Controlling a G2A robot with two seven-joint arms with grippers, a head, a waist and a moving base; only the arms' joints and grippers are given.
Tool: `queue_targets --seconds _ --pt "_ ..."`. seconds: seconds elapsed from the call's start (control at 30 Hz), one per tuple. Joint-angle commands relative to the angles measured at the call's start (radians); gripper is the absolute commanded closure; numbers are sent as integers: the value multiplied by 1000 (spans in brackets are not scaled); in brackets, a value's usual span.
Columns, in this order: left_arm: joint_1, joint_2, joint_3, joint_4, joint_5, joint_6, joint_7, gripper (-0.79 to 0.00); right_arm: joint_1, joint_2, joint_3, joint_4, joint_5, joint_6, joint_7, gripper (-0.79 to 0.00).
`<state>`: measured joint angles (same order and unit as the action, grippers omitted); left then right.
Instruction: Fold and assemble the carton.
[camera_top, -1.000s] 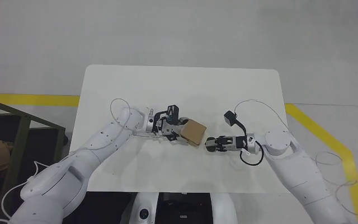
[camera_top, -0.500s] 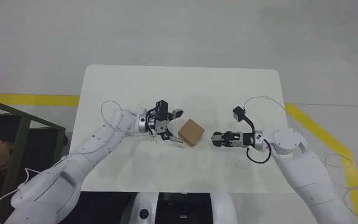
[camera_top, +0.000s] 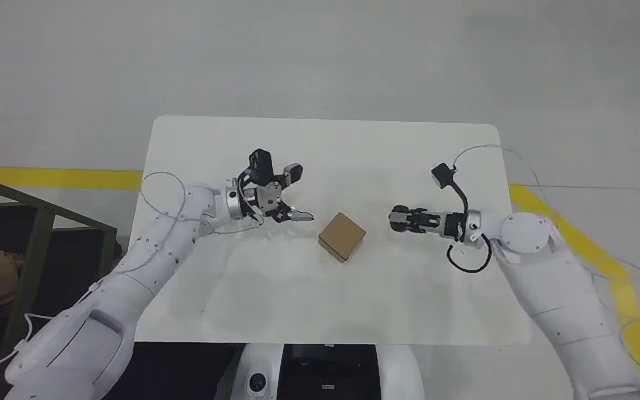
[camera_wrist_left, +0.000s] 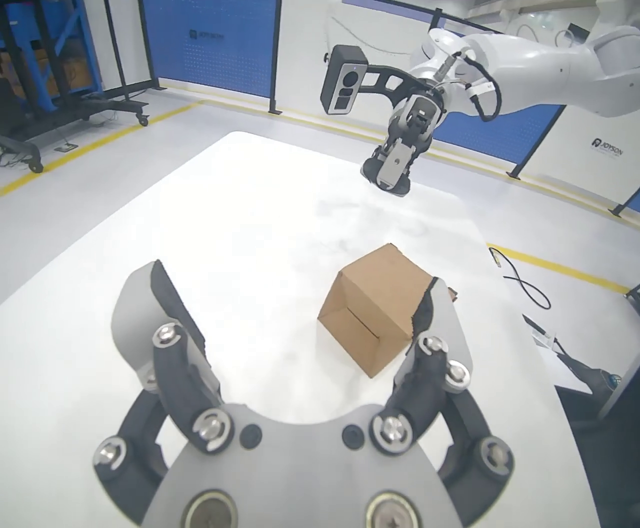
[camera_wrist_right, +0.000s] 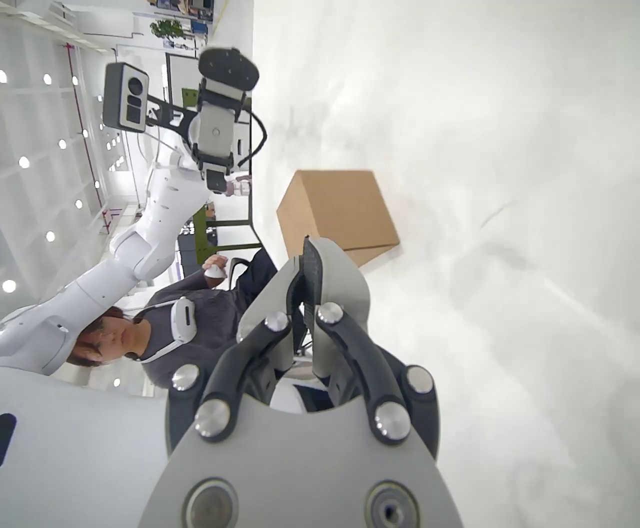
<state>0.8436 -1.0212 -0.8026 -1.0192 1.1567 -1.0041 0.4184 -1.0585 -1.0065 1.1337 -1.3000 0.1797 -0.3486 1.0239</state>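
Note:
A small brown carton (camera_top: 342, 236) stands folded into a cube with one side still open near the middle of the white table (camera_top: 200, 150), free of both grippers. In the left wrist view the carton (camera_wrist_left: 378, 309) sits just beyond my left gripper (camera_wrist_left: 295, 280), whose fingers are spread wide with nothing between them. From above, the left gripper (camera_top: 296, 205) hangs to the carton's left and slightly farther back. My right gripper (camera_top: 396, 219) is to the carton's right, a short gap away, fingers pressed together and empty. The right wrist view shows the carton (camera_wrist_right: 336, 212) past the shut right gripper (camera_wrist_right: 304, 250).
The white table has open surface all around the carton. A black cable (camera_wrist_left: 525, 287) lies on the floor beyond the table edge. Yellow floor lines (camera_top: 70, 179) run on both sides.
Both arms have drawn back from the carton, the left one leftward and farther back, the right one rightward. The left gripper let go and now stands open. The carton rests alone on the table.

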Motion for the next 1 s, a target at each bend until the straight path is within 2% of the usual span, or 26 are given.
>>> queue_targets --seconds 0.0,0.03,0.07,0.13,0.17,0.2,0.5,0.73,0.97 --pt "-10 4 -14 3 -46 -5 -97 -785 4 2 17 11 -12 -36 -29 -135" --pt "-8 7 -28 3 -82 -3 -125 -785 4 4 27 16 -20 -51 -45 -206" --pt "-4 10 -40 -1 -123 -7 -151 -785 4 6 37 16 -30 -65 -59 -234" --pt "3 17 -73 -20 -183 7 -185 -785 0 9 56 12 -42 -80 -81 -354" --pt "12 21 -88 -27 -209 15 -198 -785 -1 11 68 6 -51 -87 -94 -489" --pt "19 25 -105 -36 -232 25 -210 -785 -2 14 79 -1 -60 -93 -104 -773" --pt "110 61 -239 -123 -335 105 -295 -785 5 28 151 -51 -126 -111 -158 -785" --pt "147 88 -339 -125 -391 111 -381 -785 62 29 159 -45 -187 -105 -185 -785" --pt "153 109 -429 -113 -419 125 -446 -785 117 29 159 -35 -229 -107 -190 -785"
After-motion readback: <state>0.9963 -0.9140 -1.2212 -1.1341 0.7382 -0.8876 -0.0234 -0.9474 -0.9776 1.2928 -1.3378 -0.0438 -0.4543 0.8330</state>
